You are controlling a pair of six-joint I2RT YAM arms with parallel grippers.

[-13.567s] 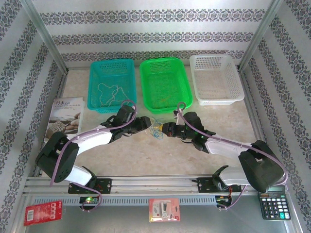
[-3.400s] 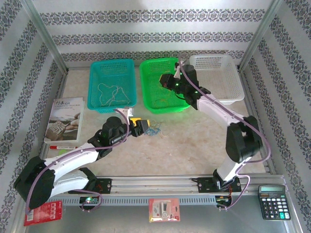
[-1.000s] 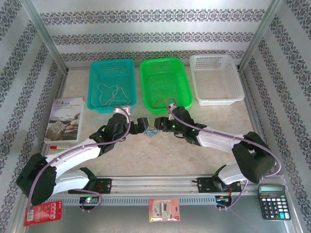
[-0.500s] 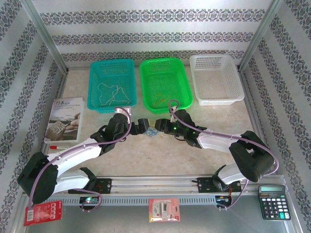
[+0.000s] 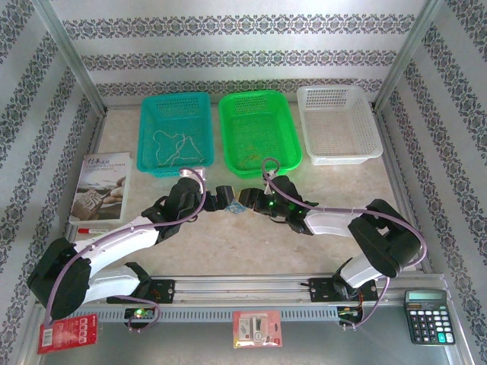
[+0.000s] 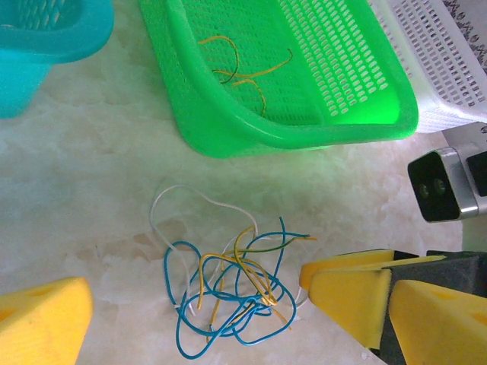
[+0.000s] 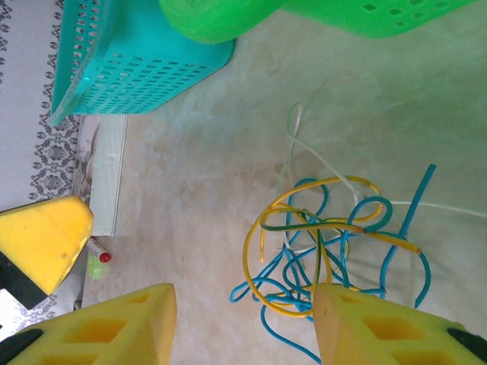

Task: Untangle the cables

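Note:
A small tangle of blue, yellow-orange and cream-white cables (image 5: 237,206) lies on the table in front of the green basket (image 5: 285,156). In the left wrist view the tangle (image 6: 228,293) sits between my left gripper's yellow fingers, and the left gripper (image 6: 236,327) is open. My right gripper (image 7: 243,327) is open too, its right fingertip (image 7: 365,319) over the edge of the tangle (image 7: 327,251). In the top view the left gripper (image 5: 225,198) and right gripper (image 5: 251,200) face each other across the pile. Loose yellow cables (image 6: 243,68) lie in the green basket, a cream one (image 5: 173,144) in the teal basket.
The teal basket (image 5: 152,163), the green one and a white basket (image 5: 365,152) line the back. A book (image 5: 103,186) and red pen (image 5: 91,228) lie at the left. A calculator (image 5: 430,315) and packets sit past the front rail.
The right arm came down from the green basket to the tangle and edged left toward it. The left gripper has stayed beside the pile.

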